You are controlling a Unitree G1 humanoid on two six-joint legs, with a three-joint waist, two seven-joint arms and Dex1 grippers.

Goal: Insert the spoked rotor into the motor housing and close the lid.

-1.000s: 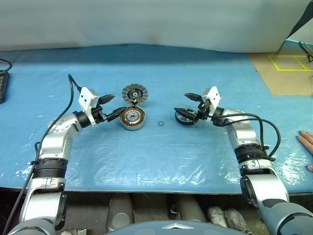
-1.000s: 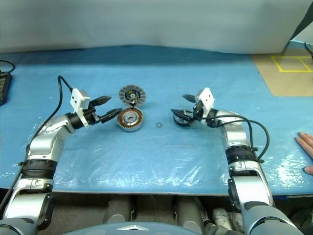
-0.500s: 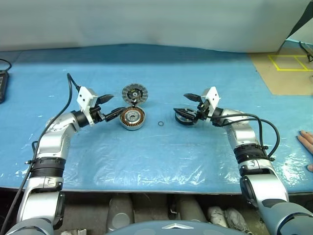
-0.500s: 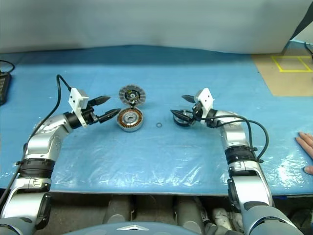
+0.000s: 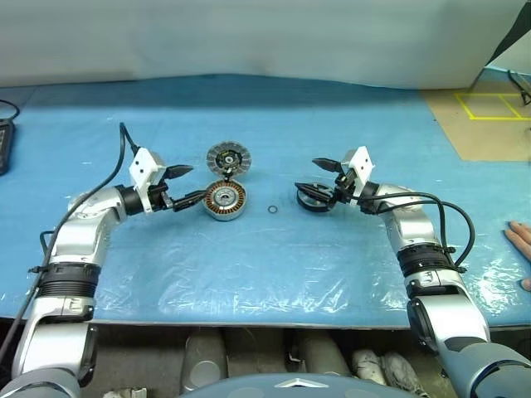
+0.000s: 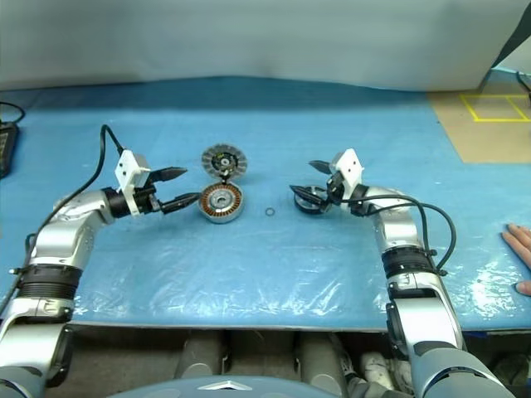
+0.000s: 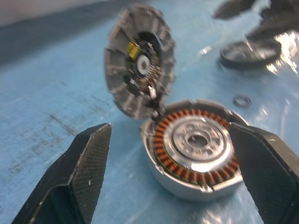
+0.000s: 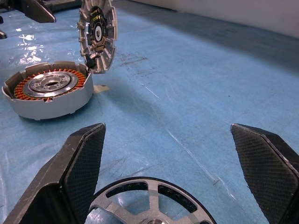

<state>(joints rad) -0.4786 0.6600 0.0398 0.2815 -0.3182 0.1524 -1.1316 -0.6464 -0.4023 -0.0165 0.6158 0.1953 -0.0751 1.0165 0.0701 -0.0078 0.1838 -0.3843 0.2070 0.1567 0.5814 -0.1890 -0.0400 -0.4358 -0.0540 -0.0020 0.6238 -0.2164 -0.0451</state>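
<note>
Spoked rotor (image 5: 314,197) on the table below open right pincer (image 5: 319,175) fingers

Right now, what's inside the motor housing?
Inside the motor housing there is a ring of copper-coloured windings around a pale metal centre with a hole. No spoked rotor in it yet. The hinged lid stands open. The floor beneath the windings is hidden.

Spoked rotor (image 8: 152,205) cut by the right wrist view's edge, person's hand (image 5: 520,242) by the eye views' edge
</note>
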